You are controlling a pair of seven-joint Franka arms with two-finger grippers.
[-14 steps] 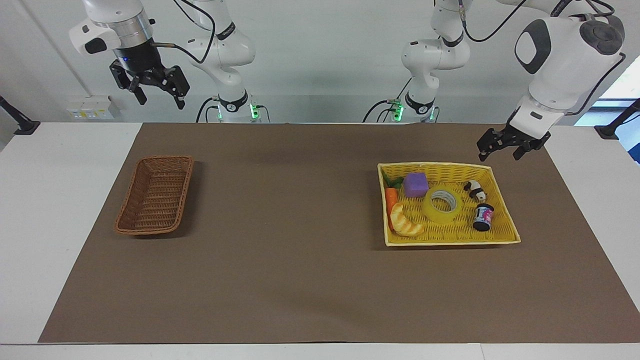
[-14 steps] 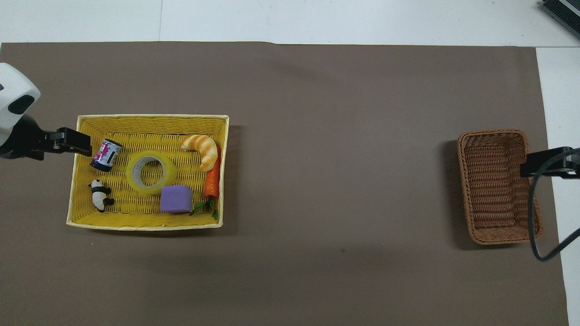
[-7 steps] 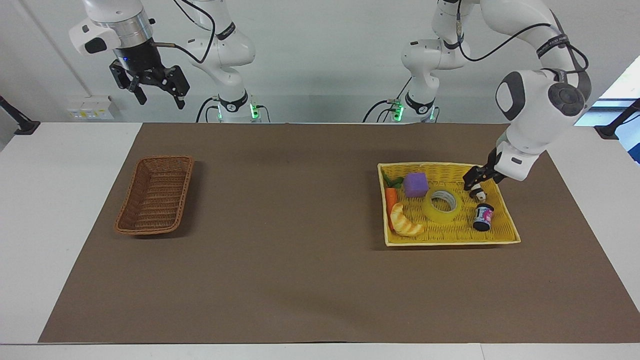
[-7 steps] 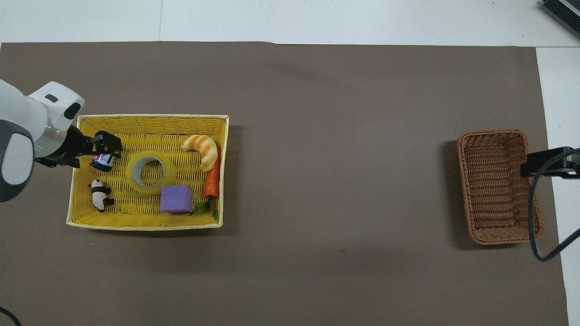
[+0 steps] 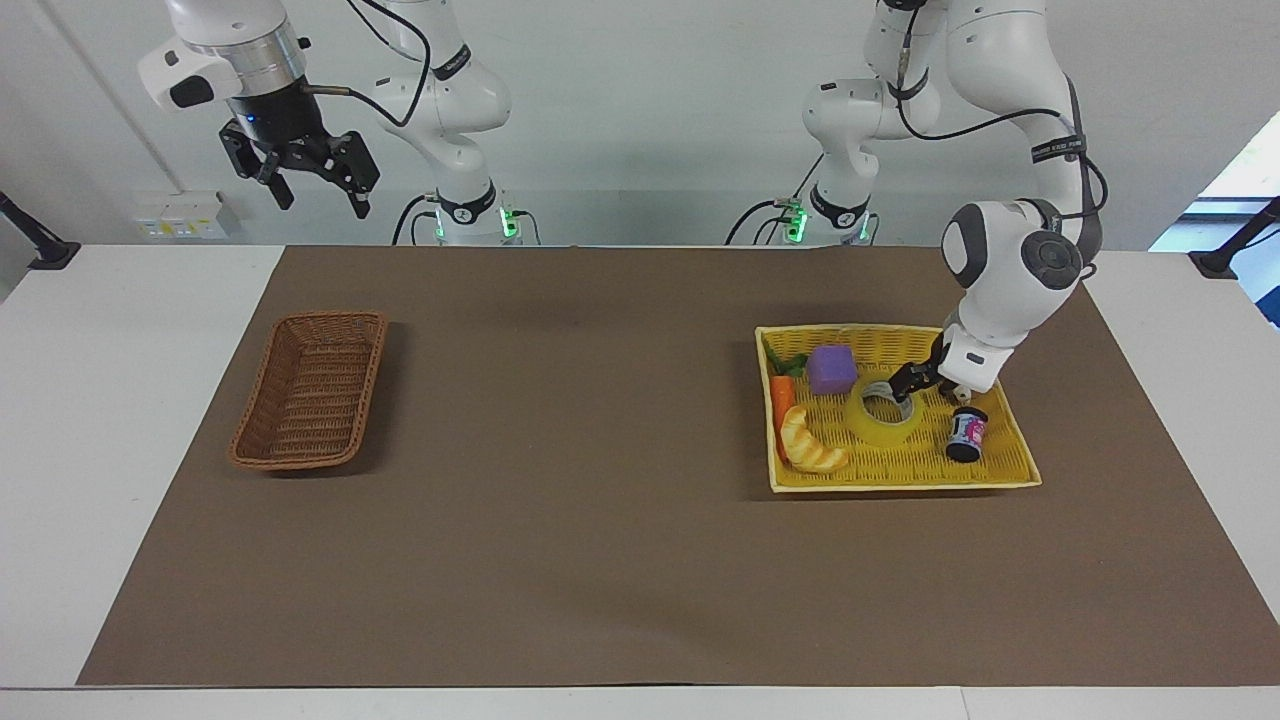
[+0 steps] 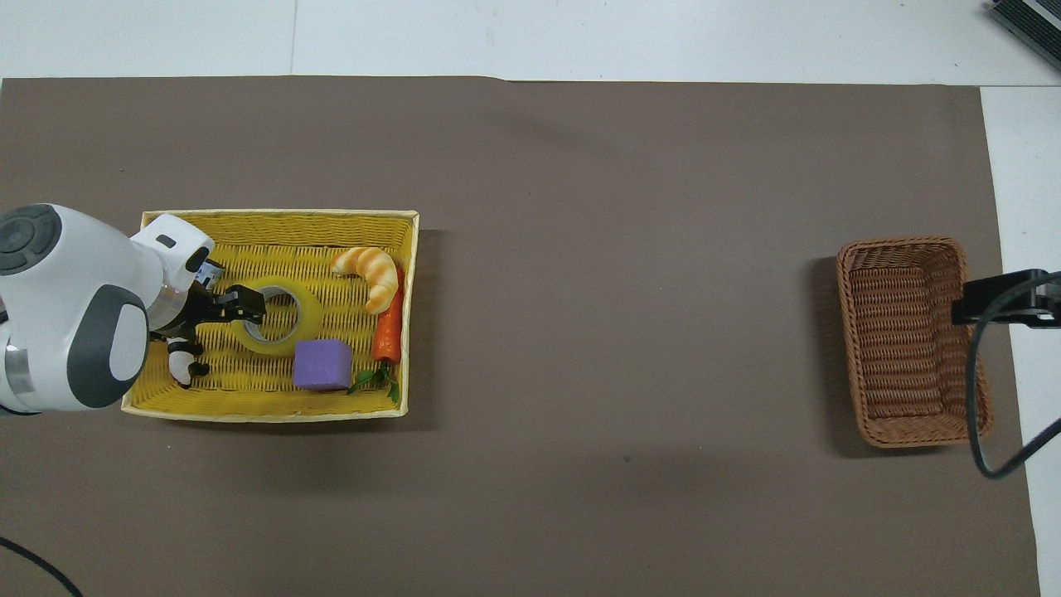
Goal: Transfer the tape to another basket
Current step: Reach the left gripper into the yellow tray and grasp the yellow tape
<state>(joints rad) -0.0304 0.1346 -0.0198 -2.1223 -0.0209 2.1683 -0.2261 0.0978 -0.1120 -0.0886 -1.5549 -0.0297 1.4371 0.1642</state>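
Since the earlier frame, the left gripper (image 5: 903,384) has descended to the tape (image 5: 884,411) in the yellow basket (image 5: 1003,475), fingers apart; the right gripper (image 5: 312,184) waits raised, fingers apart.

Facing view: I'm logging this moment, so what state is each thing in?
tape: lying flat in the yellow basket, not gripped
left gripper: open, at the tape's rim
right gripper: open, raised, waiting
brown basket: empty
small can: lying on its side

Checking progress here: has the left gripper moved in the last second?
Yes. The left gripper came almost straight down to the tape inside the yellow basket.
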